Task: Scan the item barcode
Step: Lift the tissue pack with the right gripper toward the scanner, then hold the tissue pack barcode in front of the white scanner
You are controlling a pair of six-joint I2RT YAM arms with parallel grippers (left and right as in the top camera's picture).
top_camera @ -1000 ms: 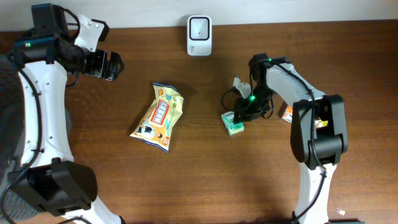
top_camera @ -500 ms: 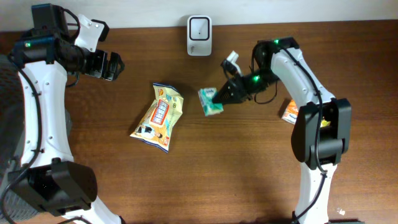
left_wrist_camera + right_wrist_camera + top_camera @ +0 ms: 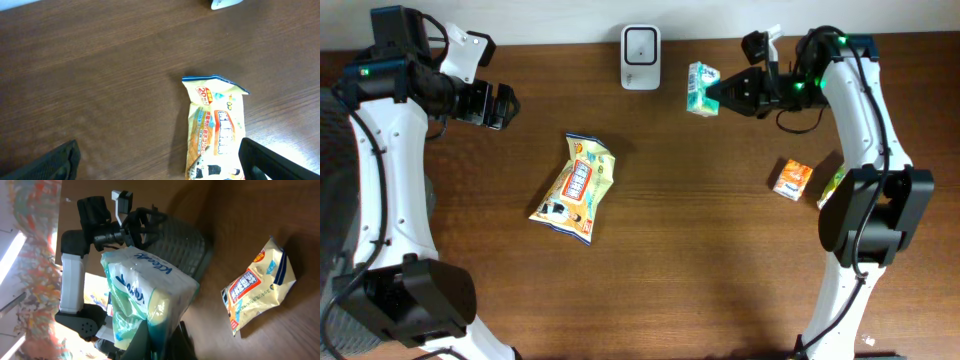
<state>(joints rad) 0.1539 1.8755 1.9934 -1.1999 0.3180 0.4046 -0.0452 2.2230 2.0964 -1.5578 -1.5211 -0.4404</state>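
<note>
Nearest on the brown bench [image 3: 680,260] lies a yellow and white snack bag [image 3: 574,189], flat and set at a slant left of centre, with its printed face up. Across from it on the right side, well apart, a small orange box [image 3: 791,180] lies flat beside the right arm's upright link; something yellow-green shows just behind that link, too hidden to name.

Farther back on the left, the left fingers [image 3: 506,103] hang spread wide with nothing between them, turned toward the middle of the bench. In the left wrist view both black fingertips [image 3: 55,162] sit at the bottom corners of the frame, with the snack bag [image 3: 217,130] on the wood between and beyond them.

Farther still, on the right, the right fingers [image 3: 725,92] are clamped on a tissue pack [image 3: 701,88], white with green and blue print. They hold it by its right end, and it appears to be lifted clear of the wood. The right wrist view shows the pack [image 3: 145,295] pinched at its lower edge, its plastic wrap creased.

The pack sits just right of the scanner [image 3: 640,44], a white unit with a dark window standing at the bench's far edge, close to it but not touching.
</note>
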